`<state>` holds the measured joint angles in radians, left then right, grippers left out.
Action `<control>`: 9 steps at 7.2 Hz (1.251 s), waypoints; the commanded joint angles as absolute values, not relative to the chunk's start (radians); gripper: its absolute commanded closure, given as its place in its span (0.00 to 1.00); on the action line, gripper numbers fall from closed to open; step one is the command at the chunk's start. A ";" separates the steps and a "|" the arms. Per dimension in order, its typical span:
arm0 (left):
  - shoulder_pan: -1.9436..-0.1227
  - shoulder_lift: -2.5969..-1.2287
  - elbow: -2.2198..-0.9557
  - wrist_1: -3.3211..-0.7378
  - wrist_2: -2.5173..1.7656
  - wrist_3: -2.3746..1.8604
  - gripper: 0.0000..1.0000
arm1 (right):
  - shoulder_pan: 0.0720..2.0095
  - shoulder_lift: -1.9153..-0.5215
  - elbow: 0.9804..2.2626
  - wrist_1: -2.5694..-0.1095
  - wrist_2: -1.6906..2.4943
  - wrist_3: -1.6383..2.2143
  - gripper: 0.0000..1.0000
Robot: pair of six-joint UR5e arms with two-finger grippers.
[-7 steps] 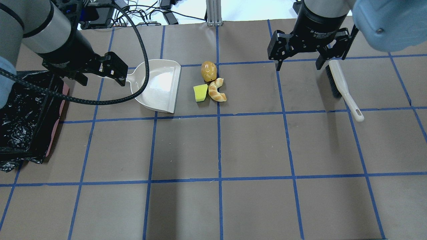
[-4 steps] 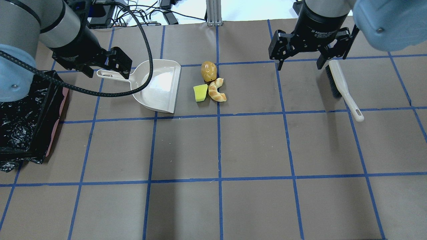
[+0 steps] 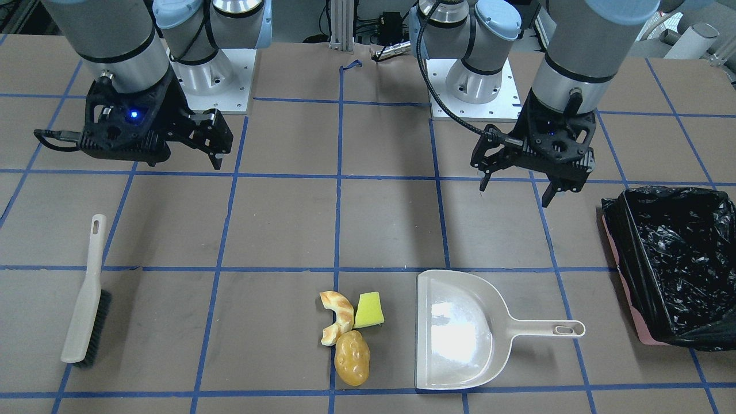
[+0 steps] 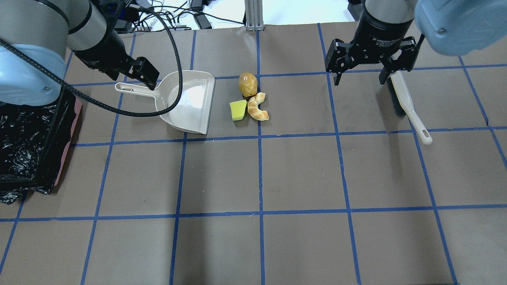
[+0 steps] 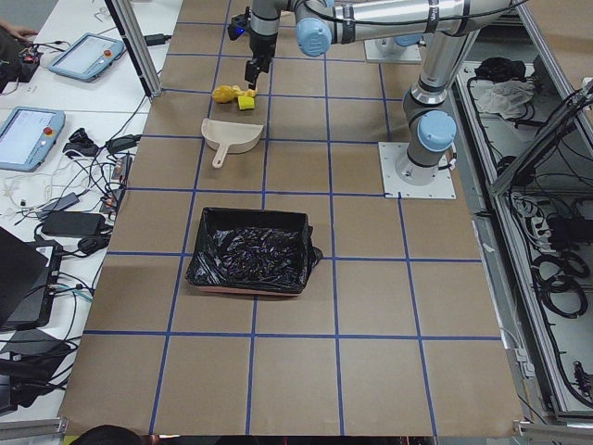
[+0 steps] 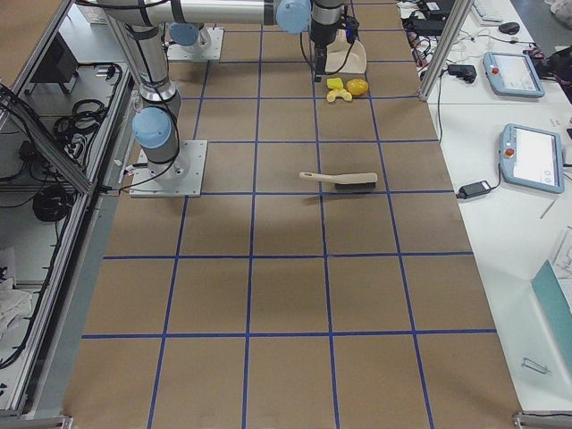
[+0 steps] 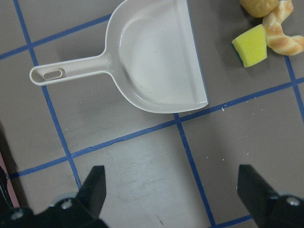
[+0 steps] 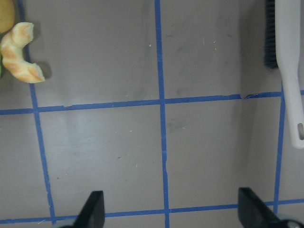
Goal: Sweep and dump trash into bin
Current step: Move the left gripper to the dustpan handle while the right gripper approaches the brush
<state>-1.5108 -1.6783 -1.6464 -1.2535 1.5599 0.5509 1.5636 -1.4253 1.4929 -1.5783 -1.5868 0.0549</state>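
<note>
Toward the table's far edge the trash (image 4: 249, 101) lies just off the dustpan's (image 4: 190, 103) mouth, and our left gripper (image 3: 514, 193), wide open like the right gripper (image 4: 360, 81), hangs nearest its handle (image 4: 134, 89), which points at the left edge.

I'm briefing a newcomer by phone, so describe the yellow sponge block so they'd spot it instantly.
Find the cream-white plastic dustpan; three small items lie just off its wide open edge. The yellow sponge block is nearest that edge, the only flat-sided, bright yellow one beside a tan curved bread-like piece and a golden-brown potato-shaped lump.
</note>
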 commanded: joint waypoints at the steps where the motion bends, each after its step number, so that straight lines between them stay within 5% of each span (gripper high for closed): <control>1: -1.494 -1.776 -1.631 -1.236 1.575 0.685 0.00 | 1.438 -1.349 1.511 -1.598 -1.591 -0.048 0.01; 9: -1.394 -2.032 -1.468 -1.073 1.559 1.446 0.02 | 1.204 -1.230 1.778 -1.962 -1.652 -0.423 0.07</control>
